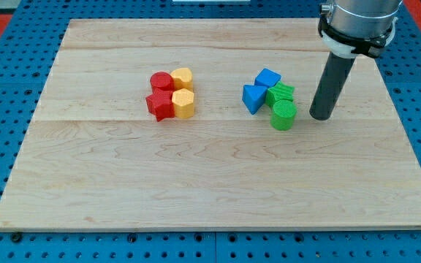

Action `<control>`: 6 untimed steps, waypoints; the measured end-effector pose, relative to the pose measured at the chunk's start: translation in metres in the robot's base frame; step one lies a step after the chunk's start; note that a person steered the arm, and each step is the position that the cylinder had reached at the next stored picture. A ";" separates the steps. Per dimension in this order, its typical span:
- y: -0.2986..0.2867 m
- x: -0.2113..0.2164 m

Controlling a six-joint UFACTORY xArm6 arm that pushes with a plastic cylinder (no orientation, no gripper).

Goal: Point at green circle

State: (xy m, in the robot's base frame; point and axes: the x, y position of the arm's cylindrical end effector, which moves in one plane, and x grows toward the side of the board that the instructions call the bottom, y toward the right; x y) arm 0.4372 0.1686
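Observation:
The green circle (283,115) is a short green cylinder on the wooden board (210,183), right of centre. My tip (321,116) stands just to its right, a small gap apart, not touching it. A green star-like block (281,93) sits directly above the green circle. A blue cube (267,77) and a blue triangle-like block (253,98) lie to the upper left of it, all clustered together.
A second cluster lies left of centre: a red circle (160,79), a red star (159,105), a yellow block (183,77) and a yellow hexagon-like block (184,104). The arm's grey body (358,22) hangs over the board's upper right.

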 end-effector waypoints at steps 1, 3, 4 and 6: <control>0.000 0.000; -0.013 0.046; -0.059 0.062; -0.112 0.028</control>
